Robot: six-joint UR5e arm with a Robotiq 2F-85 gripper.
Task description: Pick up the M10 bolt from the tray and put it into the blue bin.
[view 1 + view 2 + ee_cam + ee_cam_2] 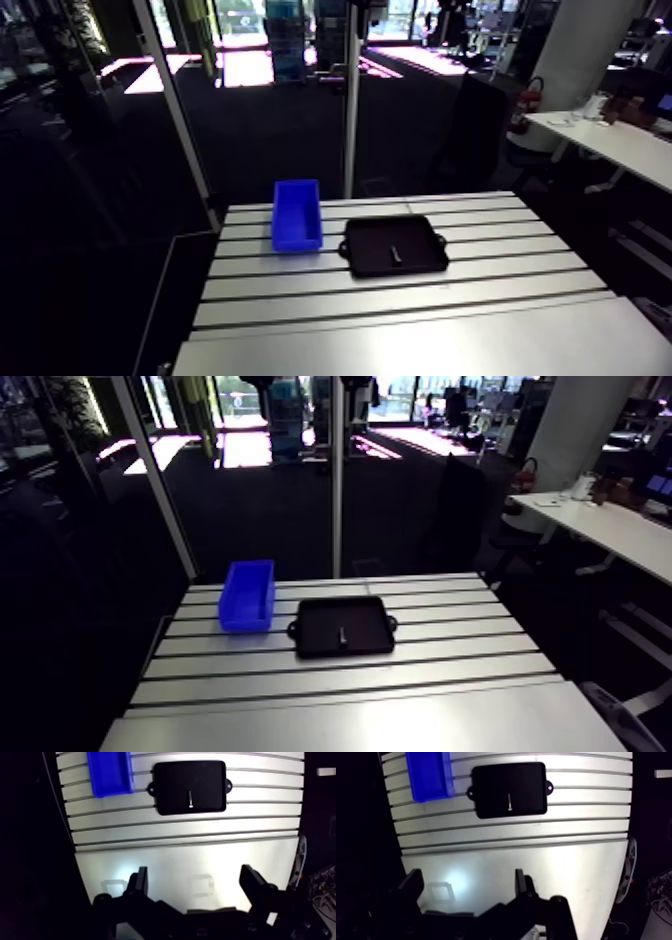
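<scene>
M10 bolt [190, 798] lies inside the black tray [170, 787], which stands near the blue bin [107, 772] on the table [200, 827]. The pincer [194, 876] is spread wide, holding nothing, well apart from the tray.

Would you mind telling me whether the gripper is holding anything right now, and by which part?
Nothing is held: the gripper is open with nothing between its fingers, and the M10 bolt lies in the tray.
</scene>
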